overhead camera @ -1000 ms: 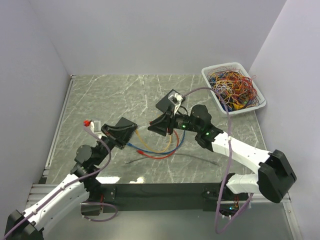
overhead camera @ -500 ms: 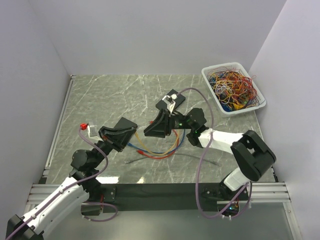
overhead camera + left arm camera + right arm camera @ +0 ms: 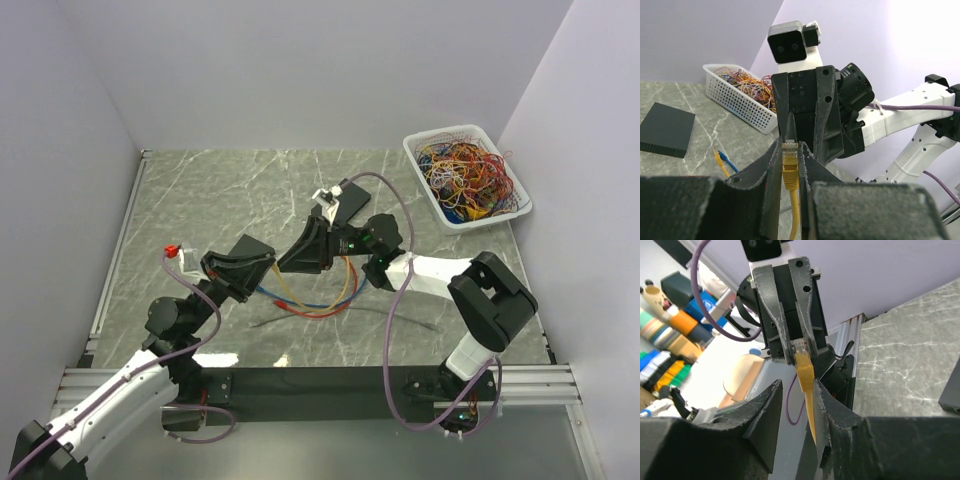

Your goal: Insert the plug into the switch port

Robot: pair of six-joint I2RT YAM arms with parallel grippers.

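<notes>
Clenched on the plug (image 3: 790, 159) are the left gripper's (image 3: 790, 148) jaws. The right gripper's (image 3: 797, 386) jaws, open just short of the yellow cable (image 3: 809, 405), are not pinching it. We are holding the plug aloft, apart from the switch (image 3: 665, 130), on its arm-base side. We are judging the plug light and stiff, its cable limp, so we are favouring the shell's sides for holding.

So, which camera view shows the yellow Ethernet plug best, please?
The left wrist view: the yellow Ethernet plug stands centred and sharp, pinched in the left end effector. The right wrist view shows its other side; the top view does not resolve it.
</notes>
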